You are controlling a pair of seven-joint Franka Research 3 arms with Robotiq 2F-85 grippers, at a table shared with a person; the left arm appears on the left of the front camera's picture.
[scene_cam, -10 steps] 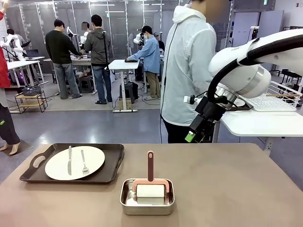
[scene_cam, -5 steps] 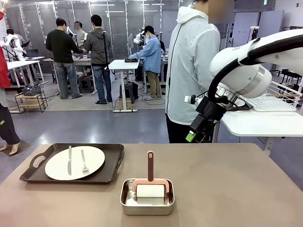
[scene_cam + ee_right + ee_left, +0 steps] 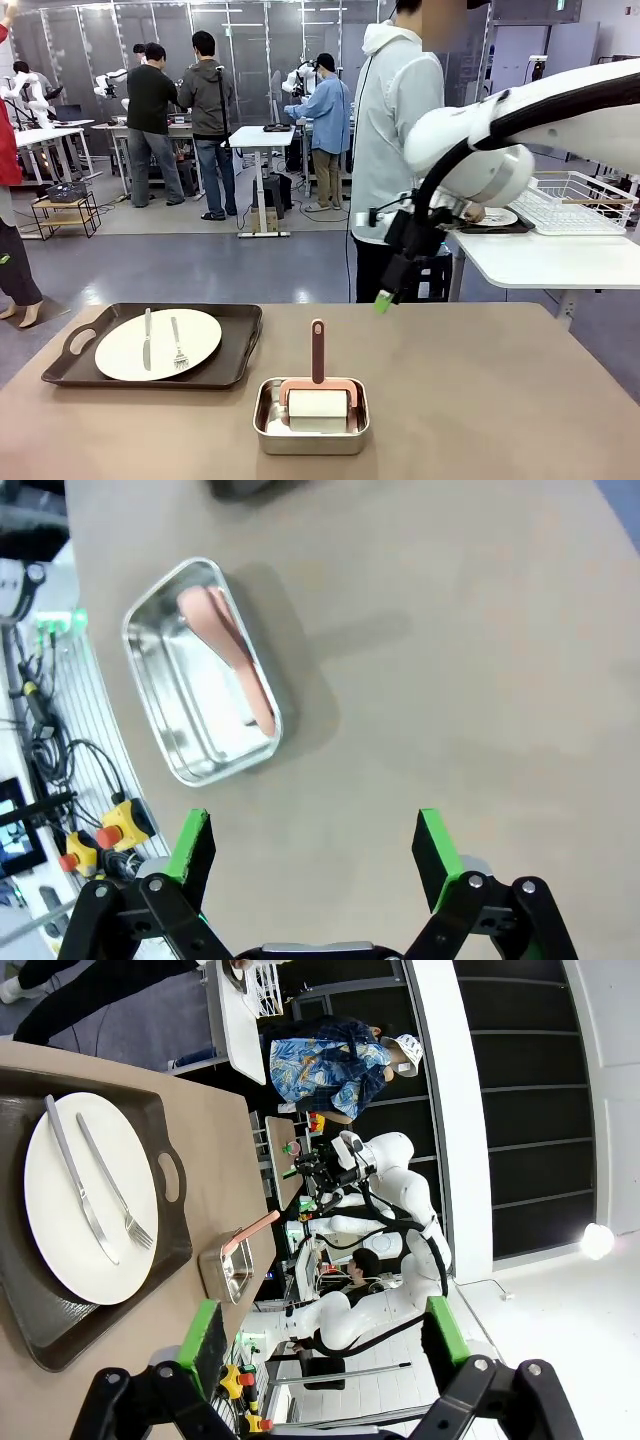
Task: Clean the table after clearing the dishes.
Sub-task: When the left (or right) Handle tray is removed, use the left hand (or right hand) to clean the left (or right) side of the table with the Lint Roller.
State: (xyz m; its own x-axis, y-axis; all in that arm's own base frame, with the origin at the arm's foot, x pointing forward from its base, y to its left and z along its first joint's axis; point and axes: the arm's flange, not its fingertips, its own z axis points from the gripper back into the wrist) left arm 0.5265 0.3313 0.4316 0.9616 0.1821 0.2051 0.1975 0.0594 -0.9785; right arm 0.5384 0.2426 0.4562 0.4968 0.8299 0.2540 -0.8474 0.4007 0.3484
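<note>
Dark brown and matte, the tray (image 3: pixel 235 350) lies at the bench's (image 3: pixel 500 400) far left corner. Its long axis runs along the far edge, with a handle cut-out at each short end. On it, a smooth round white plate (image 3: pixel 158 343) carries a metal knife (image 3: pixel 146 338) and fork (image 3: pixel 177 343), side by side, pointing across the tray.

My right gripper (image 3: pixel 384 298) hangs over the far edge near its middle, jaws wide and holding nothing; the tray lies to its left. My left gripper (image 3: pixel 322 1332) is also spread and empty, and I judge it the nearer one for that lift.

At the middle of the near edge sits a shiny steel pan (image 3: pixel 310 430) with a pink-handled roller (image 3: pixel 317 385). A second plate (image 3: pixel 495 216) rests on the white side table (image 3: pixel 540 260) beyond the right edge.
</note>
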